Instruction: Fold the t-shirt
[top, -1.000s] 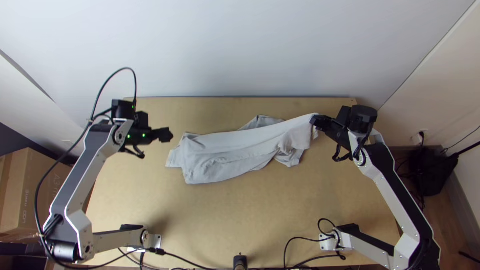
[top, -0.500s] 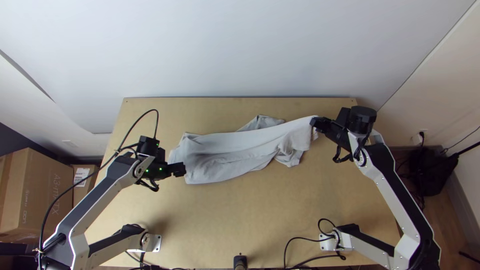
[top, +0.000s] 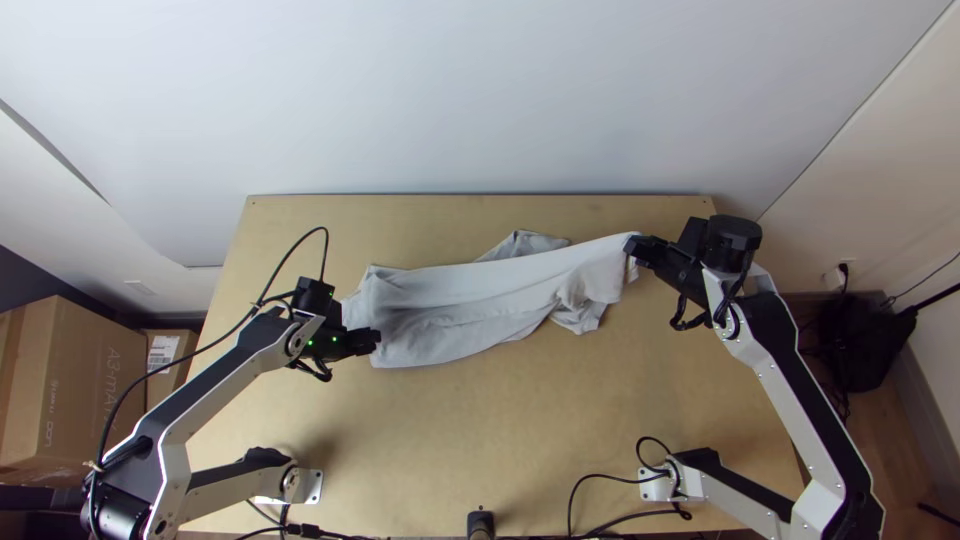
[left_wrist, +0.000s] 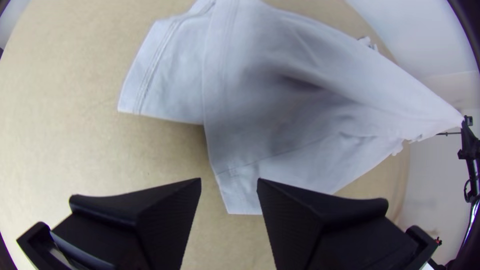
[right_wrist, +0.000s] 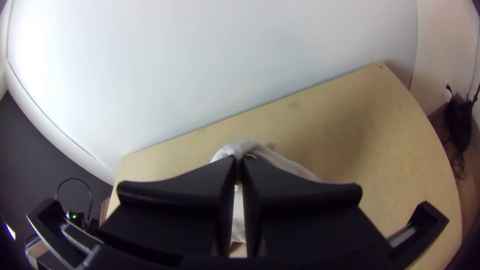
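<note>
So we've got the light grey t-shirt (top: 450, 300) lying across the middle of the wooden table (top: 450, 440), kinda stretched out sideways in a long strip, layered over itself rather than spread flat. Our right gripper (top: 635, 246) has its fingers closed on the shirt's right end, and the wrist view shows the cloth pinched right between the tips. That end looks lifted up, with the fabric pulled into a long slanting ridge from there toward the left part. Just beside it there's a bunched, crumpled bit (top: 580, 300) on the near side, and another flap (top: 530, 241) pokes out on the far side. Our left gripper (top: 373, 341) is down at the near corner of the shirt's left end, fingers apart with a clear gap, and in its wrist view we can see a corner of cloth (left_wrist: 242, 197) showing in that gap. Can't tell whether the fingers touch it. A hemmed sleeve (left_wrist: 157, 67) sticks out at that left end too. Over past the table's left side we've got a cardboard box (top: 95, 390).
</note>
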